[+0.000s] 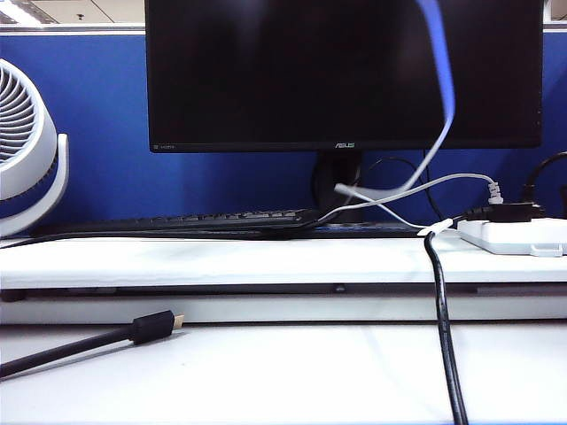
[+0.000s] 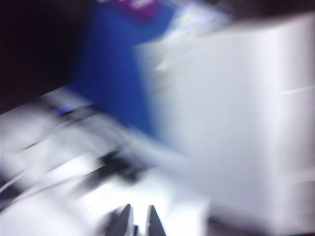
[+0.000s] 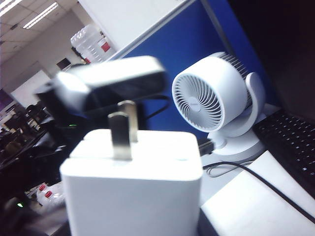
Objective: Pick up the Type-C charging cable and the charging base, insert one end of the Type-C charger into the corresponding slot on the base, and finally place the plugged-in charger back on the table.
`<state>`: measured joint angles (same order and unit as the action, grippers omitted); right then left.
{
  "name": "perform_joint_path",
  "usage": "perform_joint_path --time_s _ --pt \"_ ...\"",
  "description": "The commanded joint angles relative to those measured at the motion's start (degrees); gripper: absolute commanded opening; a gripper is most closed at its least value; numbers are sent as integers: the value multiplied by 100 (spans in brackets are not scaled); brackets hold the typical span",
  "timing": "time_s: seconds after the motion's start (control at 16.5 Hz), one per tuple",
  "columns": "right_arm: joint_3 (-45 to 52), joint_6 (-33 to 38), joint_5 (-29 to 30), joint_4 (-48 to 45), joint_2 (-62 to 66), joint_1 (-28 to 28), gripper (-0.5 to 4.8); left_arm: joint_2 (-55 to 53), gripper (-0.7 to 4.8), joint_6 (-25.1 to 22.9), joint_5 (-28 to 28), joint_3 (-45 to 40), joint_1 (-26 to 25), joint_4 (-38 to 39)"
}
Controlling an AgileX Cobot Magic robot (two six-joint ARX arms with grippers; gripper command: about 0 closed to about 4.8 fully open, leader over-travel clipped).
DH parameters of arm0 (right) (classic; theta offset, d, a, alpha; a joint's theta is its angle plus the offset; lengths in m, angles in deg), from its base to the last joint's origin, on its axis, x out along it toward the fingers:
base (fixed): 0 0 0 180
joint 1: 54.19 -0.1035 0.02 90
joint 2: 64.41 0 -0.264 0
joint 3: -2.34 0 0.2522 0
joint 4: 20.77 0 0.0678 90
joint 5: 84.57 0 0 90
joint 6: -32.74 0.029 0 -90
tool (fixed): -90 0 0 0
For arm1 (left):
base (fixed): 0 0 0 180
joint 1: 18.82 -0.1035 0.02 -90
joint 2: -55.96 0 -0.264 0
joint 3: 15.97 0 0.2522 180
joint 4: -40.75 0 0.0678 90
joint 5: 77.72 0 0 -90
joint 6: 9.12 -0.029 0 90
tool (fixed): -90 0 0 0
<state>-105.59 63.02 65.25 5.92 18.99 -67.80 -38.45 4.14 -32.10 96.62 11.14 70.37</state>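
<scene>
Left gripper [image 2: 137, 225] view motion-blurred

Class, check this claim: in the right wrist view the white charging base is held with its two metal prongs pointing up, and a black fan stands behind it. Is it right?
One detail is wrong: the fan is white, not black, as the right wrist view shows. The rest stands: the charging base sits in the right gripper with its two metal prongs pointing up.

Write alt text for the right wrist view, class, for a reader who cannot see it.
A boxy white charging base with two metal prongs pointing up fills the foreground, apparently held by the right gripper, whose fingers are hidden. Behind it stand a round white desk fan, a blue partition and a black keyboard.
</scene>
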Motion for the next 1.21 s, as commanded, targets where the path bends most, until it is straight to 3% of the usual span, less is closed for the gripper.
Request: perform_joint_path --time_s 0.06,0.24,0.73,0.79,0.85,1.15,1.21 --pt "-33 -33 -33 -160 -68 2 126 -68 26 -992 1178 26 4 1130" --pt "-35 -33 -118 -170 -85 2 126 -415 26 -1139 1375 26 4 1797" --pt "-35 -31 -118 -173 -90 2 126 -1921 28 -1132 1384 26 4 1965" --pt "-35 -31 -118 -173 -90 2 126 -2037 36 -1132 1384 26 7 1969" --pt "-35 -33 -116 -170 -90 2 126 -2260 112 -1130 1456 26 4 2017" --pt "-35 -35 -98 -160 -90 2 126 -1845 130 -960 2859 44 -22 2162" --pt "-35 -35 -98 -162 -90 2 126 -1784 130 -966 2924 44 -22 2247"
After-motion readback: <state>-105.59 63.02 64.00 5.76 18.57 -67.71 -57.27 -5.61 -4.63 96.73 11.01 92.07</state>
